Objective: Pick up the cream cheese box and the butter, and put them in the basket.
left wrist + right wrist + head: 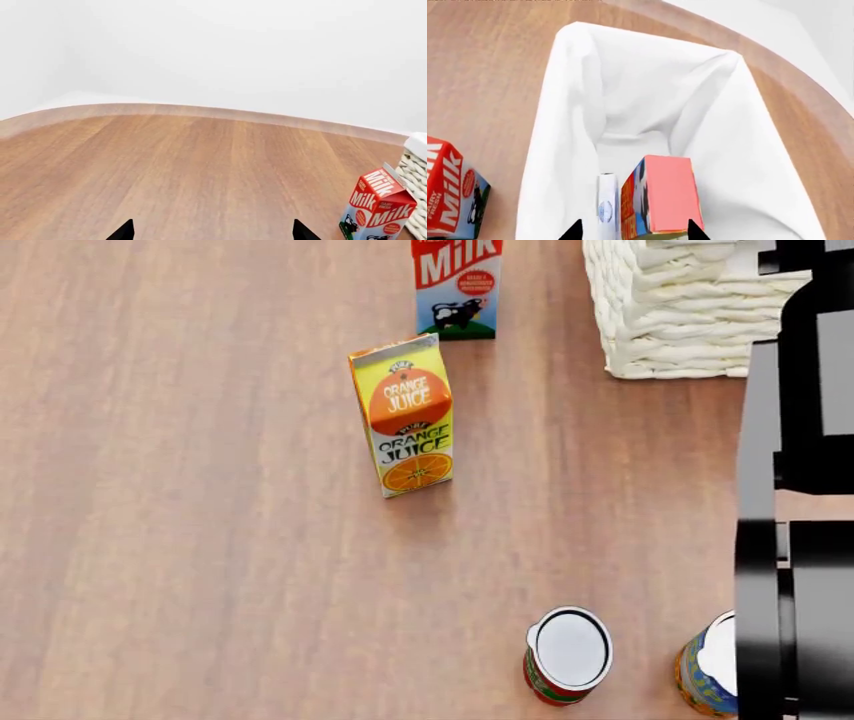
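1. Inside the basket [560, 100], in our right wrist view, we see the butter [660, 197] resting on the white cloth liner, a plain red face and an orange and blue side panel toward us.
2. Just beside the butter, a narrow white edge with a small blue mark stands upright; we take it for the cream cheese box [606, 205], though little of it shows.
3. Our right claw [632, 229] hangs over the basket with its two black tips parted, one on each side of the butter and the white edge. The tips hold nothing.
4. Our left claw [212, 231] hovers over bare wood, its tips wide apart and holding nothing.
5. On the bench [200, 540], in our head view, the orange juice carton [403, 415] stands near the middle, the milk carton [457, 285] farther off, and the basket's woven wall to the far right.
6. Two cans stand at the near edge: a white-lidded can [569, 654] and, right of it, a second can [710, 665] partly hidden by our right arm [801, 490].
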You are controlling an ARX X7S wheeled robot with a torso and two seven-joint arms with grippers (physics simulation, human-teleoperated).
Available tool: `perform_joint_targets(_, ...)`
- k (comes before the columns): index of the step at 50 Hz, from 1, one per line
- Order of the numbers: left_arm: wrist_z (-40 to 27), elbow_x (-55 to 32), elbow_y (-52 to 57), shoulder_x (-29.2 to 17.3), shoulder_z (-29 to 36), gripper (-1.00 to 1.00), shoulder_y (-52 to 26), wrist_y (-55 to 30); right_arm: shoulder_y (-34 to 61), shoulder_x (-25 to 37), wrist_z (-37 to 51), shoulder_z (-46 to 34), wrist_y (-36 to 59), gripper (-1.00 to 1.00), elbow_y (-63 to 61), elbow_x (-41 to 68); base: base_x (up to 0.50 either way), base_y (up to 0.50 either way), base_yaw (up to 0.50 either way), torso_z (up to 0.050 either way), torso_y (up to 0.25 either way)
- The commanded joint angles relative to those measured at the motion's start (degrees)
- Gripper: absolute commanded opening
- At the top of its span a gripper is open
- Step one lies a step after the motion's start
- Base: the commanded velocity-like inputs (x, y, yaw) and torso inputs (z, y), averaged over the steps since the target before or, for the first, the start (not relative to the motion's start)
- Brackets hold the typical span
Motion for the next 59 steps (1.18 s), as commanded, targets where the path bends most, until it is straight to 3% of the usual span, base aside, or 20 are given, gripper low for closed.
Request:
perform_joint_targets(1, -0.11, -0.04, 0.00, -0.12, 0.18, 1.00, -0.06, 0.10, 0.38, 0.03, 0.17, 0.45, 0.10, 1.00, -0.10, -0.32, 0.00, 0.00, 0.00, 0.000, 0.000)
perform_joint_targets(12, 0.08, 0.22, -0.02, -0.06, 0.34, 1.00, -0.04, 0.19, 0.98, 0.17, -0.80, 0.57, 0.63, 1.00, -1.96, -0.21, 0.00, 0.00, 0.00, 0.000, 0.000)
perform_joint_targets(27, -0.07, 0.19, 0.20, -0.19, 0.52, 1.00, 0.05, 0.26, -7.23, 7.33, -4.30, 0.15, 26.27, 1.00, -46.62, 1.93, 0.00, 0.00, 0.00, 0.000, 0.000)
perform_joint_targets(45, -0.26, -0.15, 0.10, -0.40, 0.05, 1.00, 0.33, 0.52, -14.28, 11.30, -2.28, 7.32, 42.94, 1.00, -73.76, 4.45, 0.00, 0.00, 0.00, 0.000, 0.000)
perform_joint_targets(47, -0.25, -0.12, 0.07, -0.37, 0.02, 1.00, 0.39, 0.53, -14.87, 13.39, 4.27, 8.29, 42.99, 1.00, -75.47, 13.01, 0.00, 0.00, 0.00, 0.000, 0.000)
perform_joint_targets(51, -0.37, -0.08, 0.29, -0.42, 0.37, 1.00, 0.25, 0.51, -15.38, 20.80, 31.52, 9.56, 42.95, 1.00, -78.52, 47.39, 0.00, 0.00, 0.00, 0.000, 0.000)
perform_joint_targets(56, -0.28, 0.20, 0.11, -0.34, 0.67, 1.00, 0.14, 0.51, -18.00, 25.49, 48.51, 12.66, 42.80, 1.00, -82.67, 69.04, 0.00, 0.00, 0.00, 0.000, 0.000)
perform_joint_targets(59, -0.48, 0.00, 0.28, -0.47, 0.80, 1.00, 0.04, 0.55, -19.37, 27.11, 54.84, 14.18, 42.51, 1.00, -84.52, 76.63, 0.00, 0.00, 0.00, 0.000, 0.000)
